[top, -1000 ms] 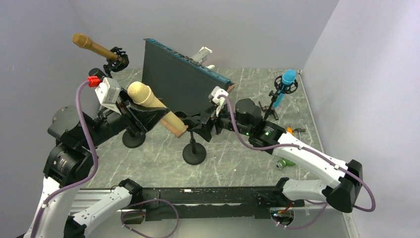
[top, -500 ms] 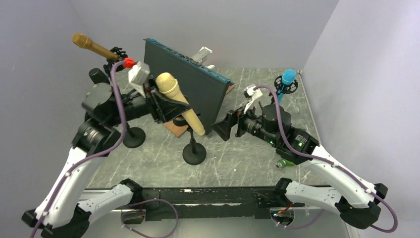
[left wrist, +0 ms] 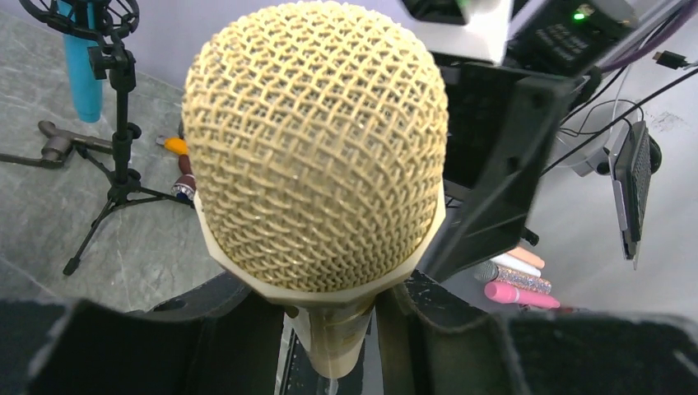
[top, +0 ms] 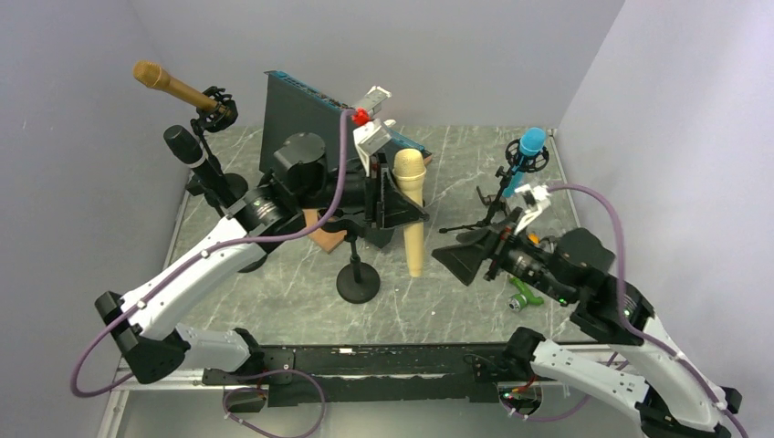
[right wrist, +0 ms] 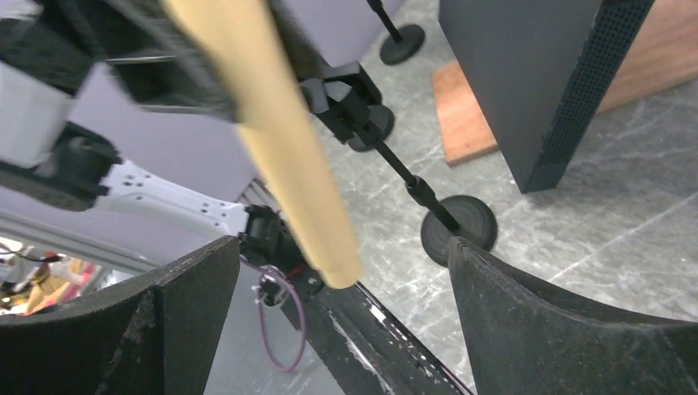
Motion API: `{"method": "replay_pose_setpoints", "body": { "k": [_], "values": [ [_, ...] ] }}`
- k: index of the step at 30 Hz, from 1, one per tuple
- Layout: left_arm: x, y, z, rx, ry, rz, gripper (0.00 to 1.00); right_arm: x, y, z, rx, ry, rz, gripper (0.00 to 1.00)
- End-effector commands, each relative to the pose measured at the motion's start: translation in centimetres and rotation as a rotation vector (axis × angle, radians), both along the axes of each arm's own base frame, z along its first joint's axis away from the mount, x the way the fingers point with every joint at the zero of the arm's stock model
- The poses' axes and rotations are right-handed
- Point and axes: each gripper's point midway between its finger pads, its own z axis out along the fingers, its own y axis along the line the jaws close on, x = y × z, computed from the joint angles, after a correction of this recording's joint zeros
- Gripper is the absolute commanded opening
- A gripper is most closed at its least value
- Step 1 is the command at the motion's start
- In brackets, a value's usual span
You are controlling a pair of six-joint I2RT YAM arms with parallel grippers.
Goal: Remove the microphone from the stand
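My left gripper [top: 394,203] is shut on the cream-gold microphone [top: 413,214] and holds it upright in the air, head up, clear of the black stand [top: 358,285] just to its left. In the left wrist view the mesh head [left wrist: 317,148] fills the frame, and the gripper [left wrist: 333,329] clamps the handle below it. My right gripper [top: 459,262] is open and empty to the right of the microphone. In the right wrist view [right wrist: 346,329] the microphone's handle [right wrist: 280,140] hangs ahead of the gripper, with the stand's empty clip [right wrist: 346,103] and base [right wrist: 458,230] behind it.
A brown microphone [top: 173,87] and a black one [top: 183,146] sit on stands at the far left. A blue microphone [top: 525,155] stands on a small tripod at the right. A dark panel box [top: 306,128] on a wooden board [top: 324,239] stands behind. A green item [top: 525,299] lies near my right arm.
My left gripper carried the microphone to the right, away from the stand, and turned it upright. My right gripper drew back from the stand's clip to the right and is open.
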Motion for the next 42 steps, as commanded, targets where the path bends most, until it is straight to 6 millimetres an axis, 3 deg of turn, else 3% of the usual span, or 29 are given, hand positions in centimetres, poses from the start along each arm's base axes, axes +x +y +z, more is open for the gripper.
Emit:
{"method": "replay_pose_setpoints", "body": {
  "k": [1,5,13,18,20,22,24,27,30,32,42],
  "values": [
    [-0.3,-1.5,3.0,-0.093,-0.041,-0.026,0.00,-0.9,0.0,0.5,0.064,-0.015,0.034,0.97],
    [-1.2,-3.0,2.2,-0.098,-0.004,-0.065,0.00,-0.8,0.7,0.6,0.069,-0.042,0.058,0.88],
    [-1.2,-4.9,0.8,-0.101,0.112,-0.097,0.00,0.0,1.9,-0.3,0.050,-0.074,0.077,0.73],
    [-0.4,-5.0,-0.9,-0.051,0.142,-0.054,0.00,0.7,1.6,-1.6,0.038,-0.070,0.032,0.52],
    [-0.3,-4.9,-1.2,-0.040,0.142,-0.043,0.00,0.9,1.4,-2.0,0.036,-0.063,0.016,0.32],
    [-0.2,-4.8,-1.7,-0.022,0.141,-0.032,0.12,1.0,1.4,-2.4,0.039,-0.061,0.008,0.12],
    [0.1,-4.4,-1.9,0.005,0.125,-0.004,0.30,1.2,1.1,-2.7,0.039,-0.052,-0.008,0.00],
    [0.3,-3.3,-1.6,0.020,0.079,0.048,0.50,1.6,0.5,-3.4,0.024,-0.038,-0.050,0.00],
    [0.5,-1.9,-0.8,0.021,0.019,0.100,0.83,2.2,-0.2,-4.5,-0.007,-0.021,-0.099,0.00],
    [0.5,-0.9,-0.3,0.021,-0.014,0.133,0.97,2.8,-0.9,-6.0,-0.052,0.012,-0.157,0.00],
    [0.1,4.4,2.6,-0.030,-0.156,0.293,0.99,5.4,-3.1,-14.9,-0.302,0.235,-0.395,0.00]
  ]
}}
